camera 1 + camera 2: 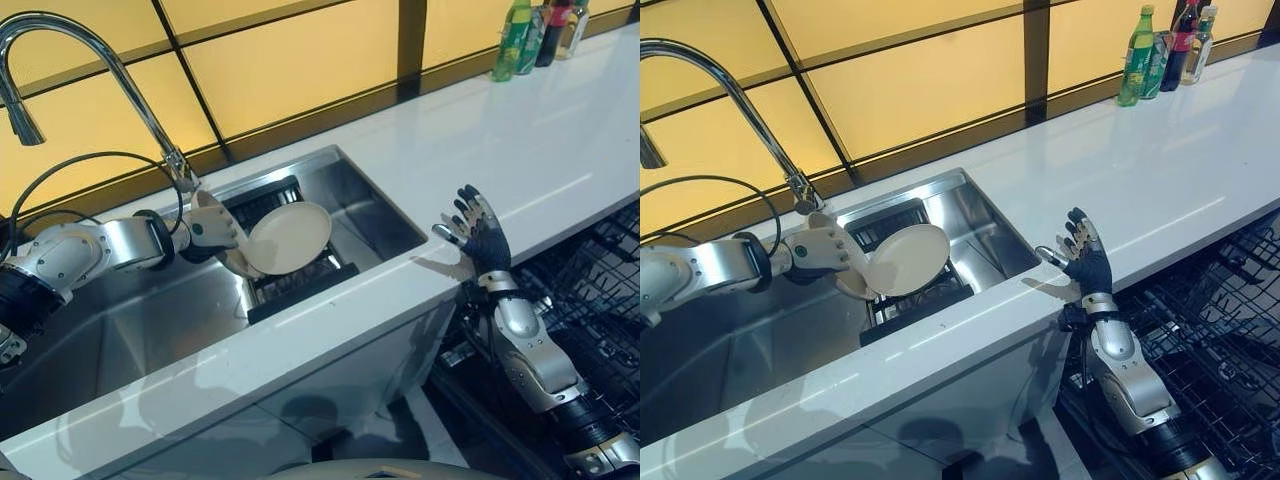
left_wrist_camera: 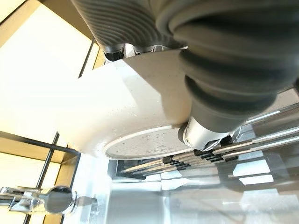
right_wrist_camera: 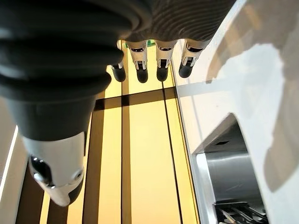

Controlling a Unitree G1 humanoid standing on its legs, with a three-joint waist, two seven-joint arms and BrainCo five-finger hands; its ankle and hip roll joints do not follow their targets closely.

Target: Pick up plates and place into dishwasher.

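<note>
Step in hand: pick-up. The left hand (image 1: 212,228) has its fingers and thumb clamped on the rim of a cream plate (image 1: 290,238), which is held nearly edge-on to the camera, over the dark rack (image 1: 300,285) inside the sink (image 1: 140,330). Whether the plate's lower edge touches the rack or is just clear of it, I cannot tell from the eye views.

The right hand (image 1: 1083,258) is raised upright at the front edge of the white desk (image 1: 1160,200), fingers straight and spread, holding nothing. It stands above the dishwasher rack (image 1: 1225,340), which is pulled out below the desk on the robot's right.

Judgement on next move: the plate has to be set upright in the dark rack inside the sink and released. That path is short for the left arm, so a handover to the waiting right hand looks unlikely. The tap (image 1: 90,60) arches close to the left arm and needs clearance.

View differences: the left wrist view shows the thumb (image 2: 201,135) pressed on the plate's face near the rim, and water droplets on the plate, neither readable from the head. The right wrist view confirms the fingers (image 3: 161,63) are extended and empty. The bottles (image 1: 1160,45) at the far end of the desk appear in the eye views
</note>
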